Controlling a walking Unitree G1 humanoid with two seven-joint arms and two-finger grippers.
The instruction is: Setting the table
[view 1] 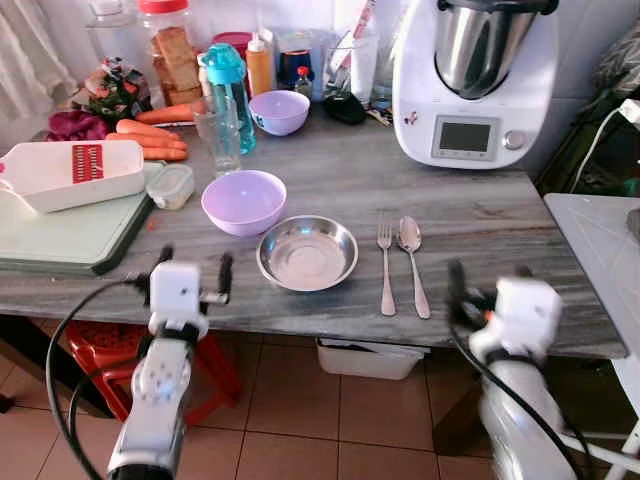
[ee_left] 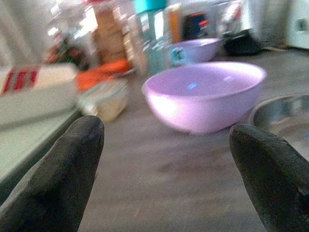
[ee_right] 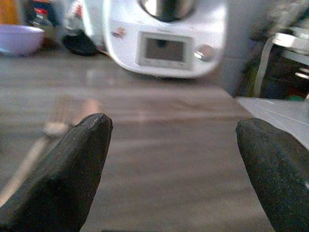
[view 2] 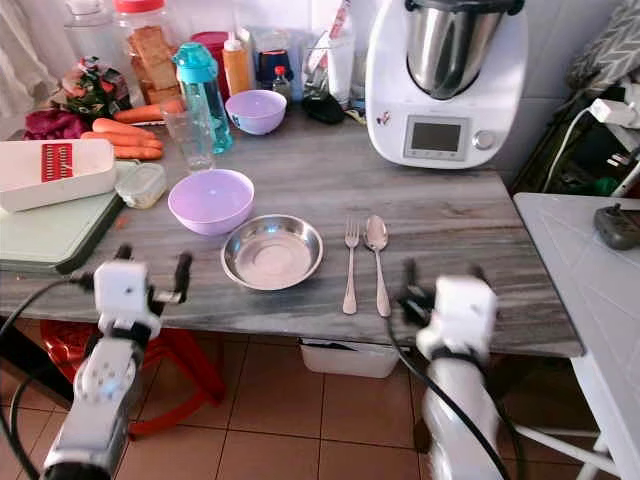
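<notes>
Where the grey wood-grain desk point(view 1: 470, 215) meets its near edge, both grippers hover low in the frame with their fingers spread and holding nothing: the left gripper point(view 1: 193, 271) at lower left, the right gripper point(view 1: 487, 283) at lower right, somewhat blurred. At the centre of the frame sits a steel bowl point(view 1: 307, 252), and just beside it, toward upper left, a lilac bowl point(view 1: 244, 201); whether the two rims touch cannot be told. To the right of the steel bowl lie a fork point(view 1: 386, 268) and a spoon point(view 1: 412, 262), side by side and close together, handles toward the near edge. A second, smaller lilac bowl point(view 1: 279, 111) stands farther back, near a teal bottle point(view 1: 229, 93) and a drinking glass point(view 1: 218, 135). At upper right stands a white kitchen machine point(view 1: 475, 85); at left, a white grater box point(view 1: 72, 174) rests on a pale green cutting board point(view 1: 70, 240), with carrots point(view 1: 153, 139) behind.
</notes>
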